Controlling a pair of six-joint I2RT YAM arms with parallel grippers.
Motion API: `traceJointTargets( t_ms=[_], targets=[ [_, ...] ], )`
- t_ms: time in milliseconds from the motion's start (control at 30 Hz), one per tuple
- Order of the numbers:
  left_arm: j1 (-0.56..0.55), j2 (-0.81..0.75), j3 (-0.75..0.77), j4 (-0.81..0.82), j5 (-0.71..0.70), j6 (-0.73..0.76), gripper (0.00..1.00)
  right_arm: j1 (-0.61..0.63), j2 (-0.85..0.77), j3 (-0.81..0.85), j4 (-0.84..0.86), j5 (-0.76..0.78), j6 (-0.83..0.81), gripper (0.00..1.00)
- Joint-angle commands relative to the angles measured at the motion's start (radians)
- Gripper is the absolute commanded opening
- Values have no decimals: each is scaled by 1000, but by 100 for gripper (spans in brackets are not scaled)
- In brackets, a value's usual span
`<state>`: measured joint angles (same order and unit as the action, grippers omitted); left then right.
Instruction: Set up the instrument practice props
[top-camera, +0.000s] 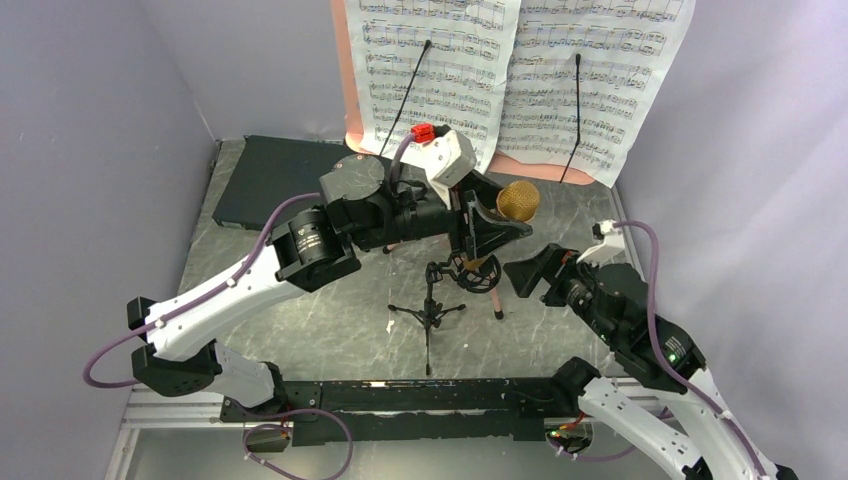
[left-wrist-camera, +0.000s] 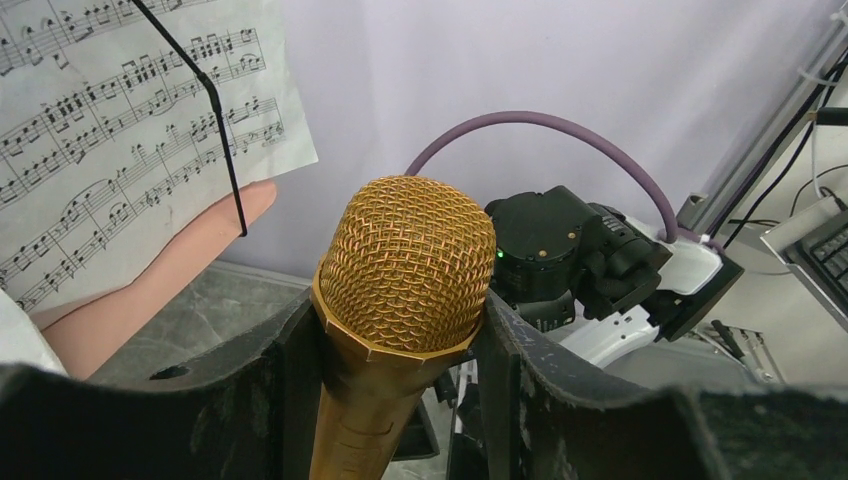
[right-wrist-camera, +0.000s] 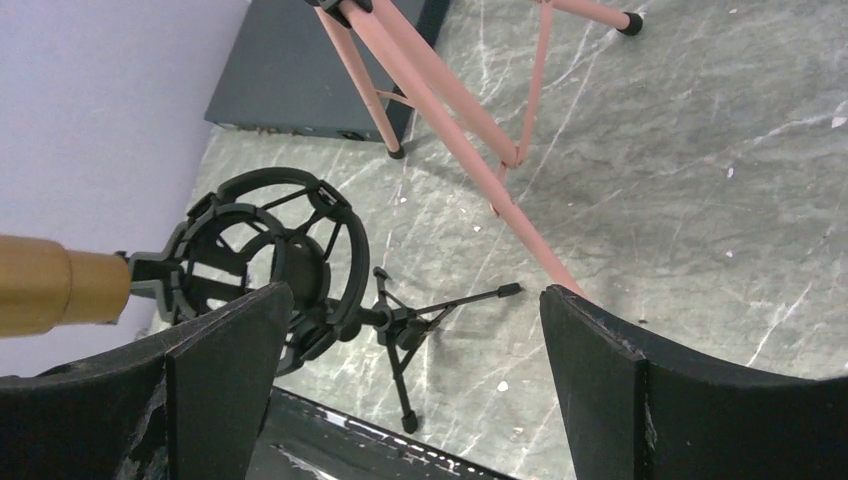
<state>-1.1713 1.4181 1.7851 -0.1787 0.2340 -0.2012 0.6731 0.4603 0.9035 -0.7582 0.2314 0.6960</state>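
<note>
The gold microphone (left-wrist-camera: 405, 265) is clamped between the fingers of the left gripper (top-camera: 490, 225), head uppermost. Its long axis slants down toward the ring mount (right-wrist-camera: 265, 255) of the small black tripod mic stand (top-camera: 430, 300). In the right wrist view its tail end meets the ring's outer frame, but whether it sits inside the ring cannot be told. The right gripper (right-wrist-camera: 410, 295) hangs wide and empty just beside the mount, and looks best placed to take the microphone from the left gripper.

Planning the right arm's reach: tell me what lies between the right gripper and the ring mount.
Between right gripper and ring mount, there is only open space; the top view shows it.
</note>
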Motion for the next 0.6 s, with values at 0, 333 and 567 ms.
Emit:
traceJointTargets(
  t_ms=[0,333,567],
  targets=[
    [-25,14,70,-20,-45,64,3,3,48,0,104,2,-76,99],
    [-43,8,64,-15,-40,71,3,-16,109,18,226,37,-120,99],
    [-49,-15,34,4,-37,69,3,-209,165,-11,338,-180,-98,99]
  ],
)
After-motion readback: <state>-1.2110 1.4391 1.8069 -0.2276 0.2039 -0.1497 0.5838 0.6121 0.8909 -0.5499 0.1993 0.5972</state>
